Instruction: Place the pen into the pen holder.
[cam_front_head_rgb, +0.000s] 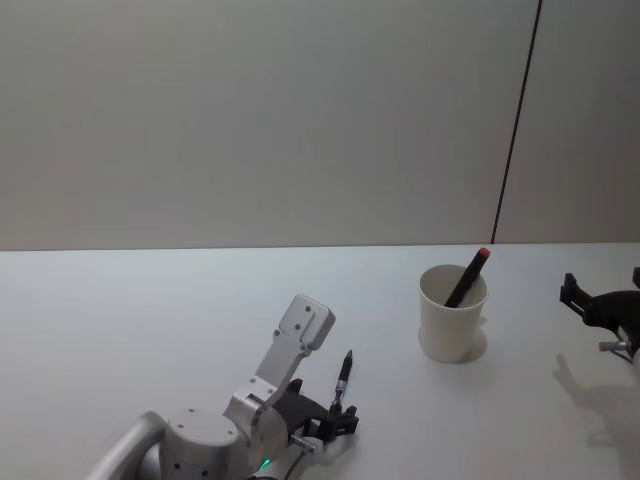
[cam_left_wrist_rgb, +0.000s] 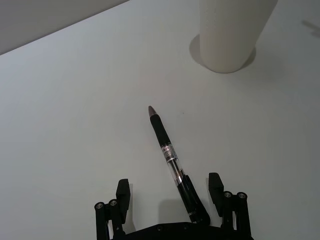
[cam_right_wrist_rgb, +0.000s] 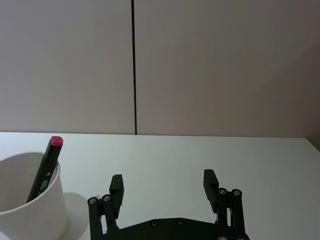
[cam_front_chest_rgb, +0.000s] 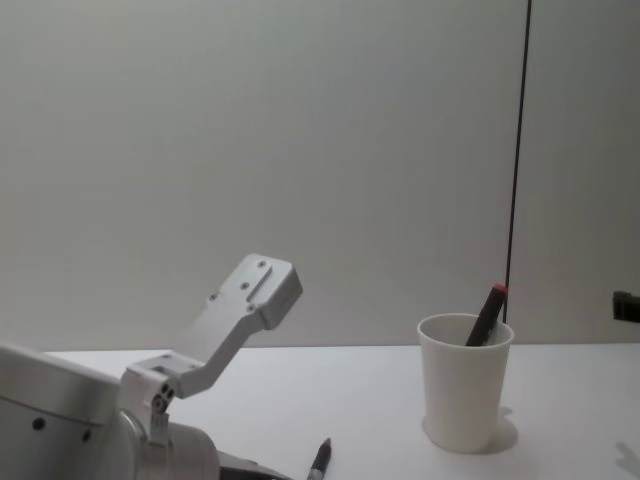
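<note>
Low in the head view, the pen (cam_front_head_rgb: 344, 380) lies flat on the table (cam_front_head_rgb: 150, 320), its back end inside the wide-open left tool (cam_left_wrist_rgb: 169, 182). Best to close softly and square, then lift. The cup (cam_front_head_rgb: 452, 320) stands right of it; the right tool (cam_right_wrist_rgb: 163, 177) rests wide beyond.

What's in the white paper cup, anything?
Not empty: a red-capped black marker leans inside the paper cup, poking above its rim.
</note>
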